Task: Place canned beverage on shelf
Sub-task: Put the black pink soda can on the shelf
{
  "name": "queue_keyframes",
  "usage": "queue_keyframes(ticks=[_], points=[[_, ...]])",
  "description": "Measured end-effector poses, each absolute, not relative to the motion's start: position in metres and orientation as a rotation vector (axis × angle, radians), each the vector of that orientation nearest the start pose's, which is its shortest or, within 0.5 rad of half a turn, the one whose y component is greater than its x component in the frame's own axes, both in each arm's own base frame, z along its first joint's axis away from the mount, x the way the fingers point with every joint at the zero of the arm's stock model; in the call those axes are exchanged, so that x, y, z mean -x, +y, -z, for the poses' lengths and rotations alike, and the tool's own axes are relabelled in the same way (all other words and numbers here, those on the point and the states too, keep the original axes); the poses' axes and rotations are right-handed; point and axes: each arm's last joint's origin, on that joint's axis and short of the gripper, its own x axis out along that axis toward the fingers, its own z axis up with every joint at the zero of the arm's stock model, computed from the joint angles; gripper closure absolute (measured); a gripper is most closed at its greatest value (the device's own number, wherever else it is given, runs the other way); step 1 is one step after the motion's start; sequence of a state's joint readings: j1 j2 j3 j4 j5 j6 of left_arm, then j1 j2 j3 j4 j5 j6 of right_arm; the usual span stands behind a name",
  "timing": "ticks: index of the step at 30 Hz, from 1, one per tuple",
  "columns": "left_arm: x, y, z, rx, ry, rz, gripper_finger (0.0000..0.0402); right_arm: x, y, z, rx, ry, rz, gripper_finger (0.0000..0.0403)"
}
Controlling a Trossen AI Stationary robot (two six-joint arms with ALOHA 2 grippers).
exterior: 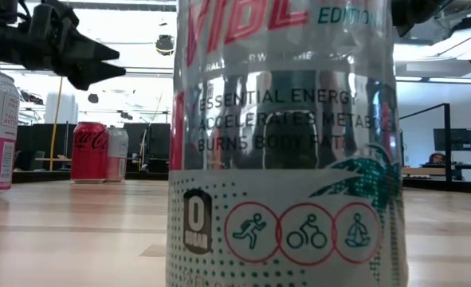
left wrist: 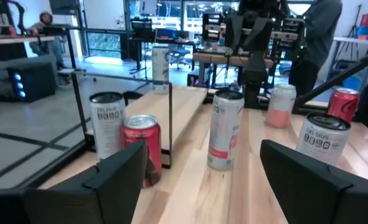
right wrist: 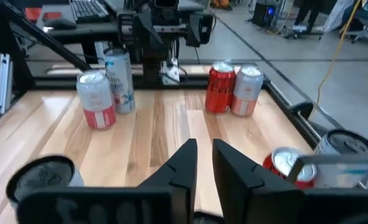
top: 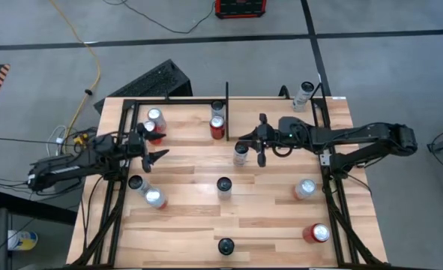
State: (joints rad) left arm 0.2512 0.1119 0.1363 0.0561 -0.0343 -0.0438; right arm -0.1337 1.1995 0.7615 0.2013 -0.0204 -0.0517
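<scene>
So nothing is being carried right now. The left claw (left wrist: 212, 180) is spread wide and empty near the left edge of the light wooden plank shelf with thin black rails (top: 191, 172). A silver can (left wrist: 107, 121) and a red soda can (left wrist: 140, 146) are seen just ahead of it, touching or nearly so. The right claw (right wrist: 203, 163) is pinched almost closed with only a sliver of gap, and nothing is gripped in it. It is parked over the middle of the planks, right beside the tall white can with a pink band (top: 240, 154). That can is probably the canned beverage meant here, though this can't be told for sure, since cans are scattered all over the planks. It is standing upright and free, just short of the short black divider bar (top: 226, 97), where another red can (top: 217, 129) is parked.

What could go wrong, tbh:
- With the right claw that pinched, the white can would likely be shoved or tipped rather than grabbed if it's approached from the side. The fingers need to be opened first.
- Tall thin cans get knocked over easily, and a rolling one could take the neighbours down.
- The red can and divider are close, so a carried can could be clipped against them.
- Both arms are aimed at the centre, so a collision is possible if both get moved in together.
</scene>
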Motion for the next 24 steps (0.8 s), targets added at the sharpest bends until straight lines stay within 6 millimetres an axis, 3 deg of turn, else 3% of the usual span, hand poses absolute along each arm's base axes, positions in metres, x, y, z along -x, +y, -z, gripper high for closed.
queue_keyframes(ticks=[6, 16, 24], points=[[-0.097, 0.026, -0.189, 0.085, -0.059, -0.282, 0.0102, -0.264, -0.035, -0.276, -0.017, 0.256, 0.113, 0.0285], [-0.099, 0.026, -0.177, 0.119, 0.005, -0.275, 0.0102, -0.271, -0.037, -0.256, -0.049, 0.363, 0.176, 0.0164], [-0.099, 0.026, -0.174, 0.174, 0.029, -0.287, 0.0102, -0.270, -0.030, -0.253, -0.044, 0.403, 0.143, 0.0147]])
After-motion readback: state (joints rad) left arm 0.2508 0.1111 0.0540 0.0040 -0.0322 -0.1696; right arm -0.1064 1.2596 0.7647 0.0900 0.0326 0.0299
